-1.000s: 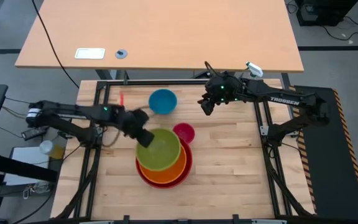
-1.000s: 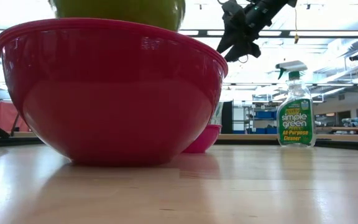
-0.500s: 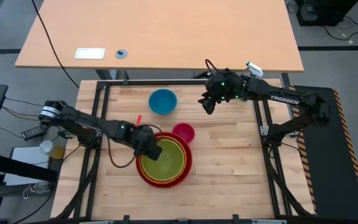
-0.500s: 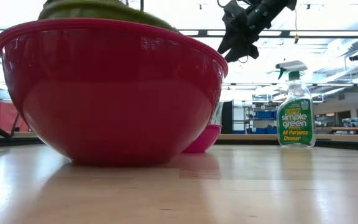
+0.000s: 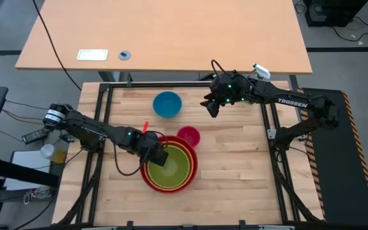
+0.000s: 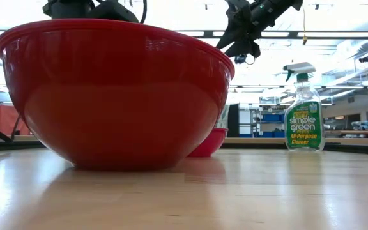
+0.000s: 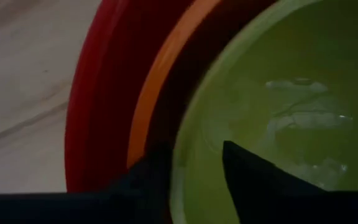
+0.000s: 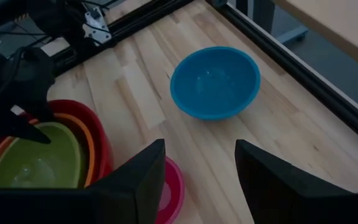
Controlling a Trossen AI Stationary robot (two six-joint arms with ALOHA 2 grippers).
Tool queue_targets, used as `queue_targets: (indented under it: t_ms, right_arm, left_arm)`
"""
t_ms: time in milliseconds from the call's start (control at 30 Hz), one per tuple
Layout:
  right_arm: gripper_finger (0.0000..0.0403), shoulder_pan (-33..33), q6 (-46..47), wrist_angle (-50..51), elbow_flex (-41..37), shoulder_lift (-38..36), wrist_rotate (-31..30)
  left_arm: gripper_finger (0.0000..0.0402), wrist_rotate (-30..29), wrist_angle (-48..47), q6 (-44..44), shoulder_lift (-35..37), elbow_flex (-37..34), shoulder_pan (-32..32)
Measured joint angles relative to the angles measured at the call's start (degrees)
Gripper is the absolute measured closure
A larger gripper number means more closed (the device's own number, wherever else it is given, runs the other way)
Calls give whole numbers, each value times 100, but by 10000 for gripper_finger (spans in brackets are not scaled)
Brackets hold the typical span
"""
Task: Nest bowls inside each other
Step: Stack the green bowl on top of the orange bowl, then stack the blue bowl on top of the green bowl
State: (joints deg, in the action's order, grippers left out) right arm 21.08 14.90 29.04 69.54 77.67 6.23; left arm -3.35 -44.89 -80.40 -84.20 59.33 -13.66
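Note:
The lime green bowl [image 5: 171,167] sits inside the orange bowl [image 5: 188,171], which sits inside the red bowl [image 5: 144,180] at the table's middle. My left gripper [image 5: 159,155] is at the stack's left rim, open, one finger inside the green bowl and one outside it. The magenta pink bowl [image 5: 188,135] stands on the table against the stack's far side. The blue bowl [image 5: 167,103] rests on its base farther back. My right gripper [image 5: 211,107] hovers open, to the right of the blue bowl. My left gripper [image 7: 194,168] comes from above, pointing steeply down, and straddles the green bowl's left rim [image 7: 180,163]. A gap shows between the rim and the inner finger [image 7: 247,180]. Whether the outer finger [image 7: 151,180] still touches the rim, I cannot tell.
A clear spray bottle [image 6: 303,112] stands beyond the table's far right part. Black frame rails [image 5: 107,115] run along the table's left, right and far sides. Bare wood lies near the front edge and on the right half.
My left gripper has gone down and toward the table's near edge with the green bowl, rolling at the wrist. The bowl, first held tilted above the stack, has sunk into the orange bowl and sits level below the red rim.

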Motion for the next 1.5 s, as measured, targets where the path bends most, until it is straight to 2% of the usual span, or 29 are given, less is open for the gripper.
queue_targets:
  t_ms: [200, 500, 633, 800, 933, 1033, 1233, 1333, 1400, 1500]
  right_arm:
    - [203, 0, 8, -29, 2, 2, 24]
    - [203, -71, 57, -29, 2, 2, 128]
    - [203, -118, 113, -43, 4, 2, 102]
    - [203, -120, 188, -76, 4, 4, 103]
    - [203, -124, 170, -64, 4, 4, 102]
    - [203, -162, 160, -38, 13, 83, 93]
    - [203, -206, 203, 54, 11, 235, 65]
    - [203, -221, 280, 47, 11, 243, 43]
    - [203, -222, 296, 41, 11, 243, 45]
    - [203, -221, 295, 49, 11, 243, 43]
  left_arm:
    - [200, -23, 9, 97, 104, 0, 10]
    - [196, -283, -181, 394, 463, 0, 3]
    - [196, -735, -203, 608, 691, -3, -39]
    - [196, -1303, -120, 1569, 798, 298, -78]
    - [196, -1921, -193, 1942, 798, 619, 51]
    - [196, -2149, -151, 2203, 801, 779, 331]
    - [196, -2089, -30, 2419, 800, 644, 1279]
    - [196, -1720, 295, 2697, 864, 327, 1868]
    - [196, -1277, 865, 2858, 887, 76, 2297]
    - [196, -844, 1178, 2833, 890, -243, 2885]
